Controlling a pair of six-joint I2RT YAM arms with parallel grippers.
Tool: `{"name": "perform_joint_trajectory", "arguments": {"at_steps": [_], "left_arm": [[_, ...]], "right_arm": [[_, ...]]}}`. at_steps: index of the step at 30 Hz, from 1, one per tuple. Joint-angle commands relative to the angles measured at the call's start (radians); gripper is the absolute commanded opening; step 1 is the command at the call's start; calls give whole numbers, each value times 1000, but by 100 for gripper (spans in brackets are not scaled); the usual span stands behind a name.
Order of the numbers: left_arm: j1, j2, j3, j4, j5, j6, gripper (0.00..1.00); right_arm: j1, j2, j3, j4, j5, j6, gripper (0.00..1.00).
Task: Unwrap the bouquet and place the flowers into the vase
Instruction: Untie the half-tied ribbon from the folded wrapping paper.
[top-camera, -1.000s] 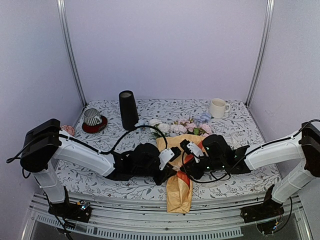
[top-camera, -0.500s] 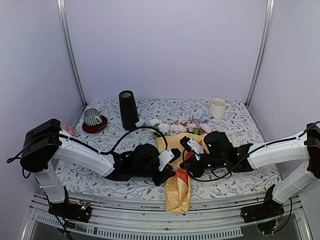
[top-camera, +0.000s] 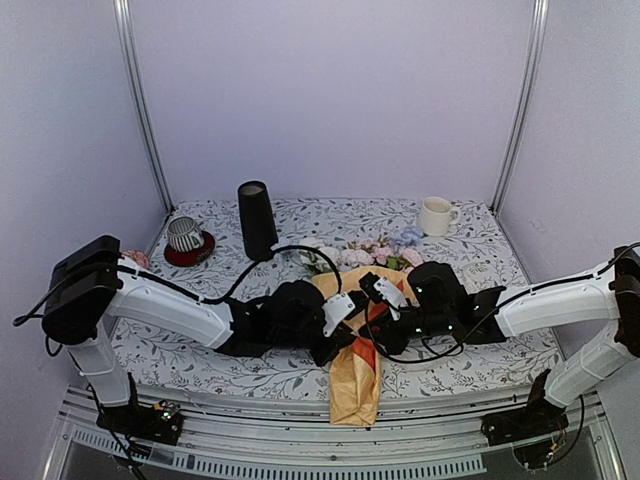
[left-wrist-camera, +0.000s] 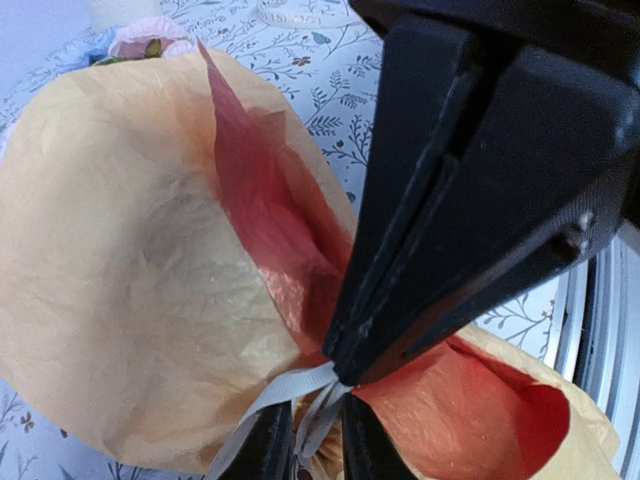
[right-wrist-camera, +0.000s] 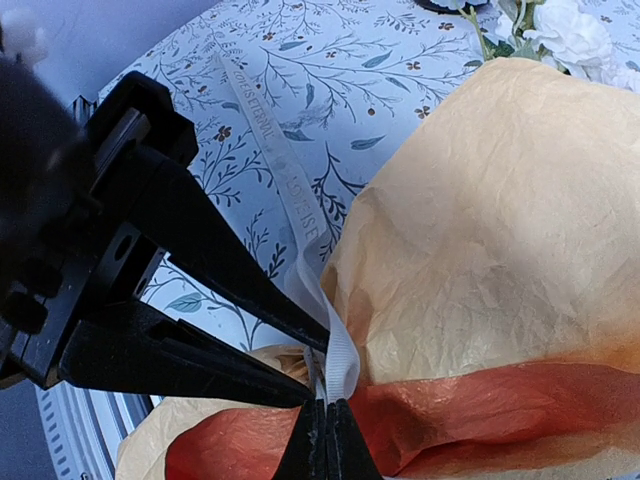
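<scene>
- Bouquet (top-camera: 353, 388): lies flat on the patterned surface (top-camera: 480, 250) between the two arms. Its narrow end reaches past the near edge and its wide end points toward the back wall.
- Flowers (top-camera: 375, 252): white, pink and pale blue heads spill from the wide end onto the surface. The stems are hidden inside the wrap.
- Vase (top-camera: 256, 220): upright at the back left, close beside the bouquet's flowers.
- Right pincer (right-wrist-camera: 328, 440): tips pressed together, pinching the ribbon (right-wrist-camera: 340, 360) at the cone's waist, where the orange inner sheet (right-wrist-camera: 500, 405) is gathered.
- Left pincer (left-wrist-camera: 316, 448): fingers stand narrowly spread, with ribbon strands running between them, directly opposite the right tips. It is not clear whether they press the strands.
- Handling, judged:
  - The ribbon is thin, limp and smooth, so it is best taken near the knot or by a free tail and pulled along its length.
  - The kraft paper (left-wrist-camera: 120, 300) is light, crinkled and tears easily, so it should be peeled by an edge rather than dragged.
  - The flowers look light and springy. They are best grasped at the stems, not the soft heads.
  - The vase is tall and slim and likely to tip under a sideways push.
</scene>
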Motion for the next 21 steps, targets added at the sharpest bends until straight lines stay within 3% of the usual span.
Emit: {"name": "perform_joint_trajectory", "arguments": {"at_steps": [1,6,10,21], "left_arm": [[-6,35,38,-13,-3,25,20],[-5,56,55,-19,18,27,13],[-6,55,51,-21,8,21,0],[-2,-21,-45,7,-90,-50,0]], "right_arm": [[2,-4,33,22,-19,1,3],[1,1,31,26,-14,8,2],[2,-1,24,28,4,15,2],[2,-64,-49,23,96,43,4]]}}
